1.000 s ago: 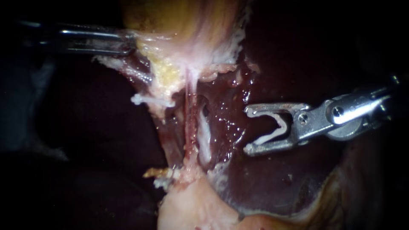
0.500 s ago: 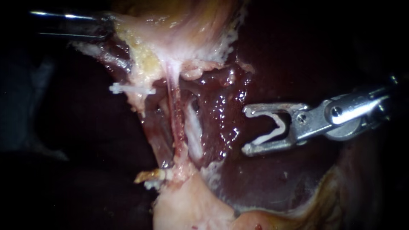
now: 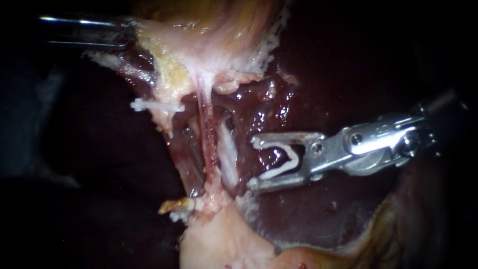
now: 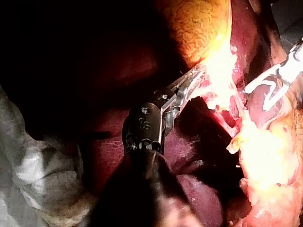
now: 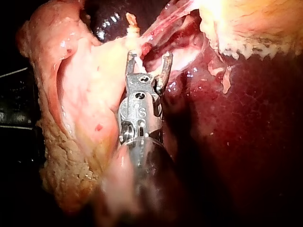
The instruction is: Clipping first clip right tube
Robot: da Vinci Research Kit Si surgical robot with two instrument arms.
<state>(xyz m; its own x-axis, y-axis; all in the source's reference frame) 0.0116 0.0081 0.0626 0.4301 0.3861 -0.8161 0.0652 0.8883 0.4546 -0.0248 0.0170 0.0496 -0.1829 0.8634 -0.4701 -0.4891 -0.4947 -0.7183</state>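
The right instrument's (image 3: 252, 163) pincer stands wide and carries an open white clip (image 3: 284, 158), whose two legs lie against the inner faces of both jaws. The pincer's tips sit just beside the right tube (image 3: 228, 158), the pale strand running down over the dark liver (image 3: 308, 214). The tube is not yet between them. In the right wrist view the pincer (image 5: 149, 56) points at that same stretch of tissue.

Half a second ago the tips were well apart from the tube. The instrument has since slid toward it, and its shaft now lies lower and flatter, coming in from the right.

The left instrument (image 3: 130, 39) reaches in from the upper left. Its pincer (image 4: 201, 71) is clamped on the pale edge of the gallbladder (image 3: 219, 35), holding it where it was.
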